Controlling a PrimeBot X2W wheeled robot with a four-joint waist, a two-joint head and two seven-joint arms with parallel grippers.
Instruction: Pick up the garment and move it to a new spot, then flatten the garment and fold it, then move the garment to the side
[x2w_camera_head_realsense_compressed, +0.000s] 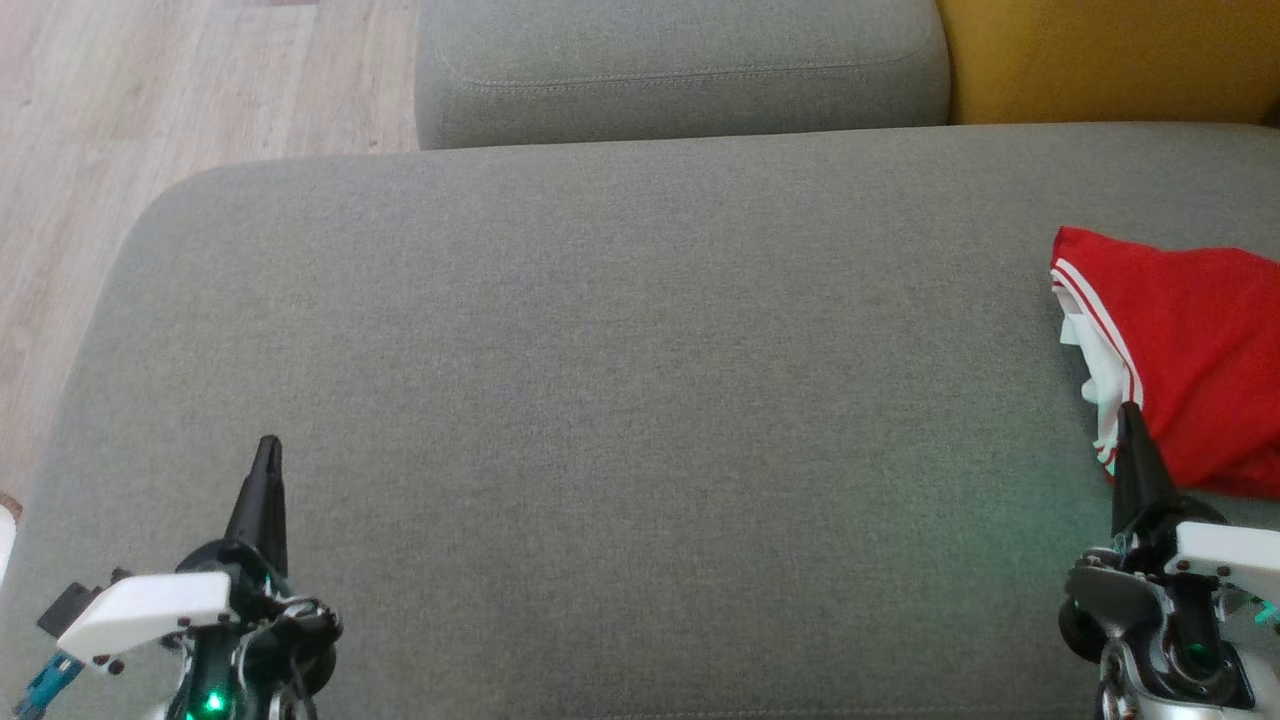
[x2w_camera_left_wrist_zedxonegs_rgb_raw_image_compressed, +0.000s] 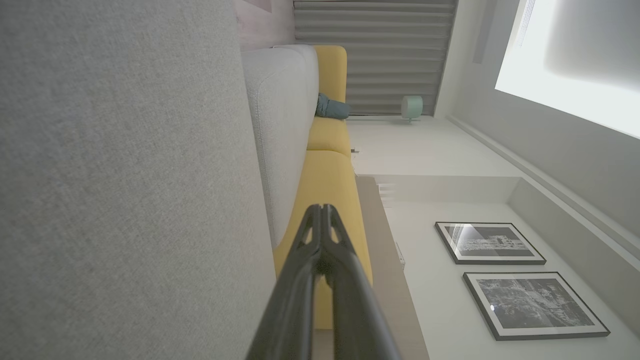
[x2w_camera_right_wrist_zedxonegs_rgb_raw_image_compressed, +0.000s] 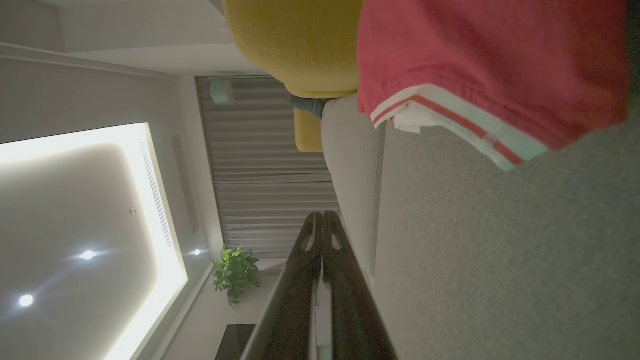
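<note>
The garment (x2w_camera_head_realsense_compressed: 1185, 350) is red with a white and red striped hem and lies bunched at the right edge of the grey sofa seat (x2w_camera_head_realsense_compressed: 620, 400); the right wrist view shows the garment (x2w_camera_right_wrist_zedxonegs_rgb_raw_image_compressed: 490, 65) at its top right. My right gripper (x2w_camera_head_realsense_compressed: 1130, 412) is shut and empty, its tip just in front of the garment's near hem. At the lower left my left gripper (x2w_camera_head_realsense_compressed: 268, 445) is shut too, over bare cushion and far from the garment. Both pairs of fingers meet at the tips in the left wrist view (x2w_camera_left_wrist_zedxonegs_rgb_raw_image_compressed: 320, 207) and the right wrist view (x2w_camera_right_wrist_zedxonegs_rgb_raw_image_compressed: 322, 215).
A second grey cushion (x2w_camera_head_realsense_compressed: 680, 70) stands behind the seat, with a yellow cushion (x2w_camera_head_realsense_compressed: 1110, 55) at the back right. Wooden floor (x2w_camera_head_realsense_compressed: 150, 100) lies beyond the seat's left edge. The broad middle of the seat is bare grey fabric.
</note>
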